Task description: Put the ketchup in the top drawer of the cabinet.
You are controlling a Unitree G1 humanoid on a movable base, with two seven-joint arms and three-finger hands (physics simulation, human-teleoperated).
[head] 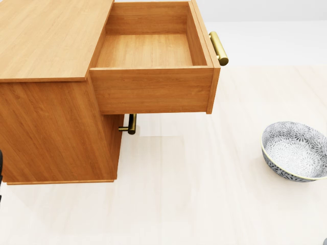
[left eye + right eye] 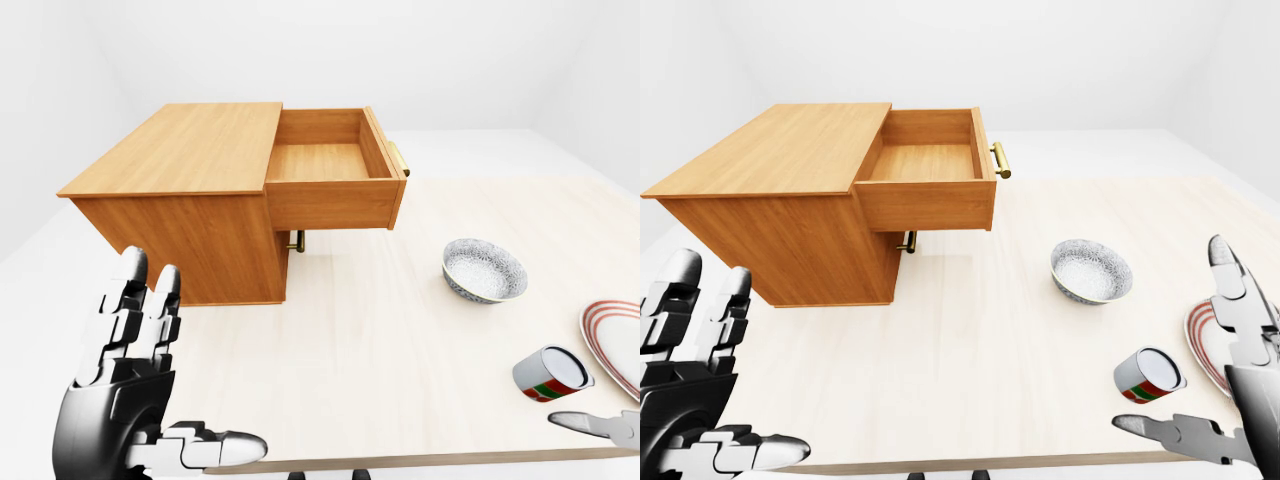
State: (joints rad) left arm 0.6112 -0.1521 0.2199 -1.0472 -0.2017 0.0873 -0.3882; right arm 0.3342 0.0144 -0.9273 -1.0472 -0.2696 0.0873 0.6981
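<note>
Left-eye view: cabinet (image 2: pixel 190 205) at the worktop's (image 2: pixel 380 330) far left corner, top drawer (image 2: pixel 330 180) pulled fully out and bare inside. Patterned bowl (image 2: pixel 485 270) mid-right. Ketchup (image 2: pixel 552 375) lies on its side near the near right edge, beside a red-rimmed plate (image 2: pixel 615 345). Left hand (image 2: pixel 130 400) raised at the near left corner, fingers spread, grasping nothing

Head view: drawer, brass handle (image 1: pixel 218 48) and bowl only; ketchup out of frame

Right-eye view: right hand (image 2: pixel 1225 400) just beside the ketchup, thumb and fingers splayed apart, not touching it

Judgement: small rigid container, probably light; smooth round side may roll or slip. Best taken across the label band, mid-body
</note>
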